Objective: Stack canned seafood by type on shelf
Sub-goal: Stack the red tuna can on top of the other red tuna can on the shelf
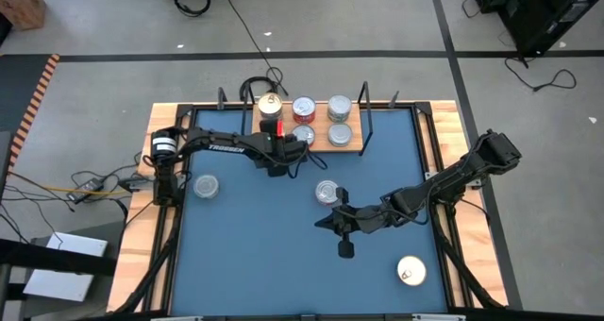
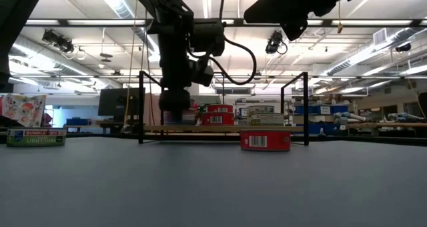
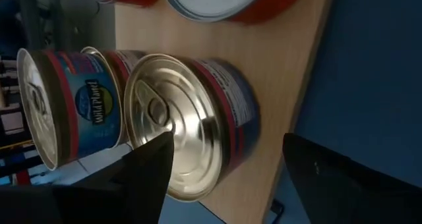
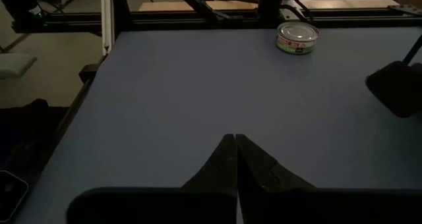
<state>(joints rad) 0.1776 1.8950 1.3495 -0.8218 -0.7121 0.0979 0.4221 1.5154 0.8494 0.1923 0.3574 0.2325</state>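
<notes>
The shelf (image 1: 321, 123) stands at the table's far edge. On it are a gold-lidded tin (image 1: 270, 104), a red-sided tin (image 1: 303, 109) and silver-lidded tins (image 1: 340, 121). My left gripper (image 1: 281, 142) is open at the shelf's left end. Its fingers stand by a gold-lidded tin (image 3: 191, 125) that rests by its bottom on the board (image 3: 290, 72). More gold-lidded tins (image 3: 66, 112) stand just behind that one. My right gripper (image 1: 342, 238) hangs shut over the middle of the table, holding nothing. My left gripper's one finger (image 3: 148, 168) stands in front of the gold lid's rim (image 3: 178, 141), and the other finger (image 3: 343, 178) is apart from the tin, off the board's edge. Whether the first finger touches the tin I cannot tell.
Loose tins lie on the blue table: a silver one at the left (image 1: 206, 185), one in the middle (image 1: 327, 191) close to my right gripper, and a pale one at the near right (image 1: 411, 271). The shelf's black wire uprights (image 1: 366, 123) stand at its ends.
</notes>
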